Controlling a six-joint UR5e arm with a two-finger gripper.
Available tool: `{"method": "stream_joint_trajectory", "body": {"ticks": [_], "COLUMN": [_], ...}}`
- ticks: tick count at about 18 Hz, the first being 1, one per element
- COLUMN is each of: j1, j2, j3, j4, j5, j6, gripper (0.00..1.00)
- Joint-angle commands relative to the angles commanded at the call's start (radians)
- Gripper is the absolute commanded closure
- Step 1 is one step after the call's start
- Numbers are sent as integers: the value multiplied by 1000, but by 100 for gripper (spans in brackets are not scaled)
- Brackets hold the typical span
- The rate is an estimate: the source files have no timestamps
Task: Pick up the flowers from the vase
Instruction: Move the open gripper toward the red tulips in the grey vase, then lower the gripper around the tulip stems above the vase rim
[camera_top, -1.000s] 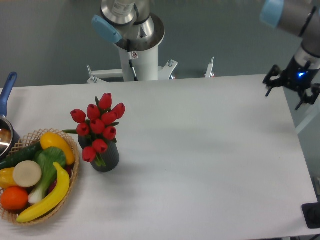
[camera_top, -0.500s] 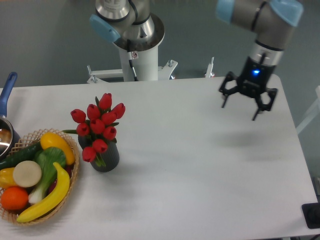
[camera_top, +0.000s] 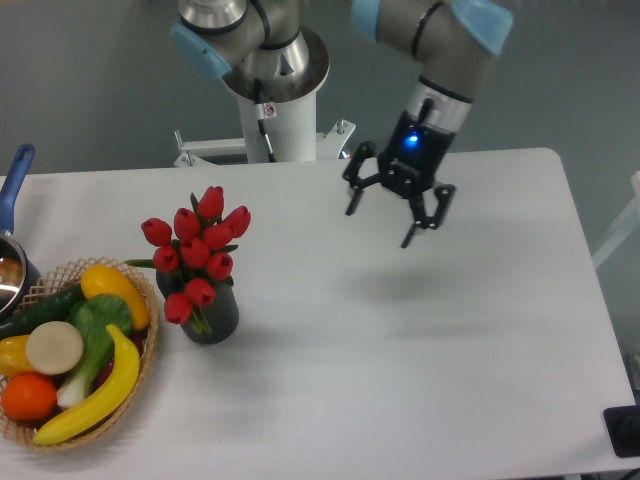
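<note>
Since the earlier frames my black two-finger gripper (camera_top: 379, 227) has travelled from the far right edge of the white table (camera_top: 420, 340) toward the middle, and now it hangs above the surface with a soft shadow under it. Its fingers are spread wide apart and nothing is between them, which I judge is deliberate, so it is ready to close around stems when it arrives.

The bunch of red closed tulip buds with short green stems (camera_top: 195, 251) has not moved. It stands upright in the short dark grey matte cylinder vase (camera_top: 213, 313), at the left part of the table, well apart from the gripper. The buds rise above the rim and lean a little to the left, so I think the grasp must come from above, or from the right side, where the way is free.

Just beside the vase on its left sits the woven wicker basket (camera_top: 150, 352) with fruit and vegetables, so the left approach is crowded.
</note>
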Motion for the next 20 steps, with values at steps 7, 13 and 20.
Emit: {"method": "stream_joint_trajectory", "body": {"ticks": [7,13,20], "j1": [-89,-161,-213], "j2": [-17,-9,-15], "j3": [-37,-68,-75], "j4": [5,9,29], "j5": [-140,-175,-186], "j6": [-2,8,8], "gripper": [0,0,0]}}
